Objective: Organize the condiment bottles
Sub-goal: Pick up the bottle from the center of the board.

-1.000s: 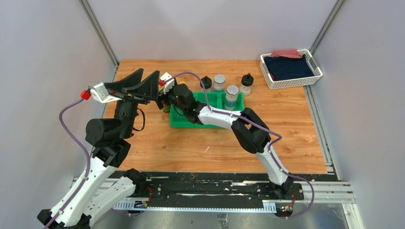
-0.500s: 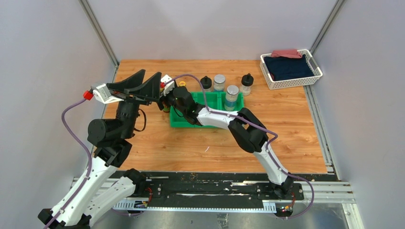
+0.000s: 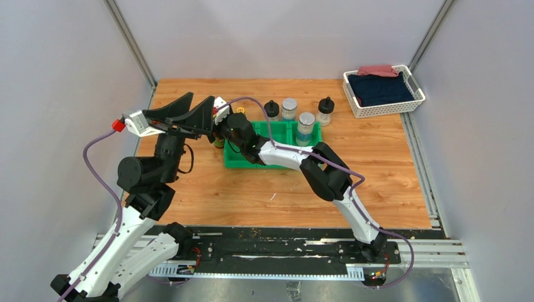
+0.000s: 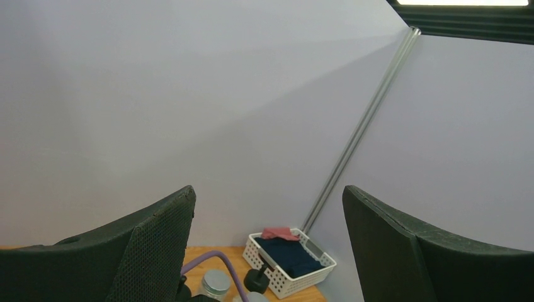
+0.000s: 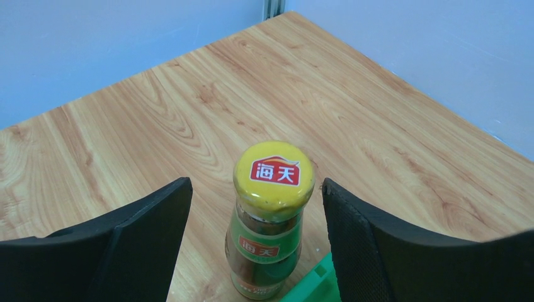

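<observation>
Right end effector (image 5: 256, 186) open either side of yellow-capped bottle (image 5: 263, 248), no contact; silver-lidded shaker (image 3: 305, 128) inside green bin (image 3: 235, 162).

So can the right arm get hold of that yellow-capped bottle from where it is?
Probably yes: the yellow-capped bottle stands upright between the open fingers of the right gripper, nothing blocking; the green bin has a corner close by.

Top external: I look from high behind the arm bases, forward and down; far off, the whole light-brown wooden tabletop (image 3: 208, 189) fits.
Left wrist: held high, roughly level toward the far right wall corner; white wire basket (image 4: 308, 278) low in frame.
Right wrist: close above dark brown yellow-capped glass bottle (image 5: 267, 233), tilted down toward far left corner.
Shared: basket, top and left wrist; green plastic bin (image 5: 318, 286), top and right wrist.
</observation>
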`<state>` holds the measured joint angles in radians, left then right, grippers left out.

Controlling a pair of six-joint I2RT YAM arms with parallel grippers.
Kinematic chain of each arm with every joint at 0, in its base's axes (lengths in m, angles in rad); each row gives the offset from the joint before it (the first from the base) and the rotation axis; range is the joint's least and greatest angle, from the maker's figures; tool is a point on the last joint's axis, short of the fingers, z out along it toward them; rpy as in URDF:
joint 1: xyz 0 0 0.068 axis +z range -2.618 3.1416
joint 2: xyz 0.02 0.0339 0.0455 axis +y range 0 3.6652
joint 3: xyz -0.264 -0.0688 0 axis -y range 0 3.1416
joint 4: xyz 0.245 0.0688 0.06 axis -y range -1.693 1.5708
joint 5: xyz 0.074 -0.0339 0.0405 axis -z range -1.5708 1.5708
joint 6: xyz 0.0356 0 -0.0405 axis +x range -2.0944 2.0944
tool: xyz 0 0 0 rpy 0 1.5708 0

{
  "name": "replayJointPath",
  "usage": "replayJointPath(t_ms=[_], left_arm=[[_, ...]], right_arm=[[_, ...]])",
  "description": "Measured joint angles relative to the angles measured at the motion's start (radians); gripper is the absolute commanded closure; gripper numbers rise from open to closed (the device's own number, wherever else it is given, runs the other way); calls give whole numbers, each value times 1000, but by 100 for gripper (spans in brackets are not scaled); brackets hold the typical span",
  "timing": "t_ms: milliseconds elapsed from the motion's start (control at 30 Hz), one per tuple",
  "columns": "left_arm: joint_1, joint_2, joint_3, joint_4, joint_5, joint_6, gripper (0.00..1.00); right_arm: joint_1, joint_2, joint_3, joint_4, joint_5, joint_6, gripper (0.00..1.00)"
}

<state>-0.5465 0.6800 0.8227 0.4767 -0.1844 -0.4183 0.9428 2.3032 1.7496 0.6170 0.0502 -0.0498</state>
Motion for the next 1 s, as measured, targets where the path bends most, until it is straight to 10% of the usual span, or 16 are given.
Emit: replayJointPath(t_ms=[300,1000], left_arm=[[0,1,0,0,2,0,11],[0,7,-3,1,8,-1,11]], right_arm=[[0,0,21,11,4,-1,26],[-1,9,43,3,15,-4,100]])
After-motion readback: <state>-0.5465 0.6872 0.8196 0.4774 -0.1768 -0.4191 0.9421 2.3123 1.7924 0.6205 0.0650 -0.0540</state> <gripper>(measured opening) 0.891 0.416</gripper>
